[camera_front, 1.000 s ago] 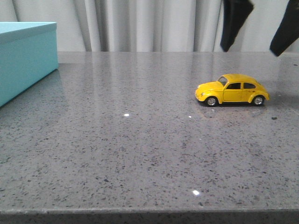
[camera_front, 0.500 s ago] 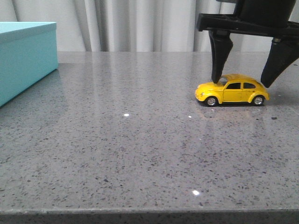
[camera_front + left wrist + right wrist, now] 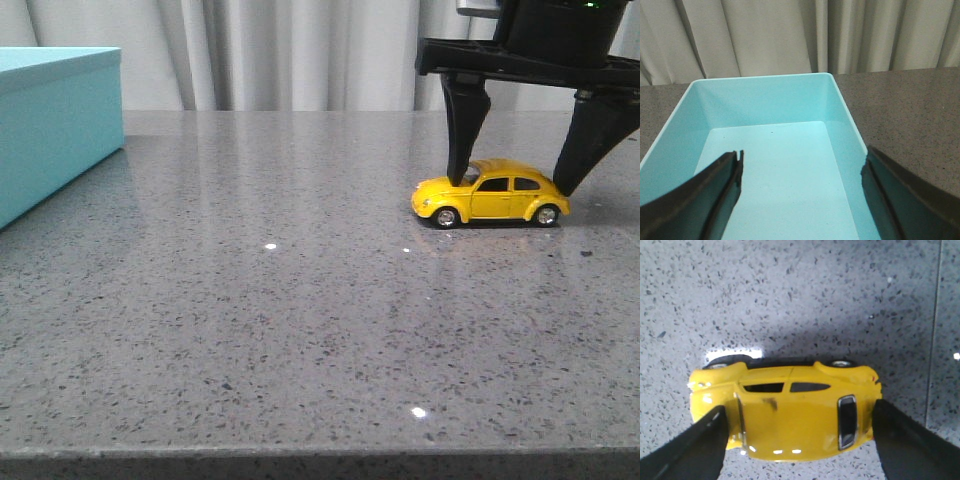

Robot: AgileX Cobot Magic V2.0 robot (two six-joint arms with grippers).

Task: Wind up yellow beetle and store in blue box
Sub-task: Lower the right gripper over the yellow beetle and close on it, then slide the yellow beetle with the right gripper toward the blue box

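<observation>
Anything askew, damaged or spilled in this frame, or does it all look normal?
Nothing stands out. The yellow beetle sits upright on its wheels on the grey table, with the right pincer open and straddling it nose to tail. The blue box is open and empty under the open left pincer. No spills or visible damage.

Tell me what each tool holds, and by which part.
Left tool: nothing. Right tool brackets the yellow beetle nose to tail; whether it is gripped cannot be told.

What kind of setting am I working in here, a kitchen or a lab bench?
Likely a staged test bench, not a kitchen: a grey speckled stone-look tabletop, pale pleated curtains as backdrop, and only the blue box and yellow beetle on it.
</observation>
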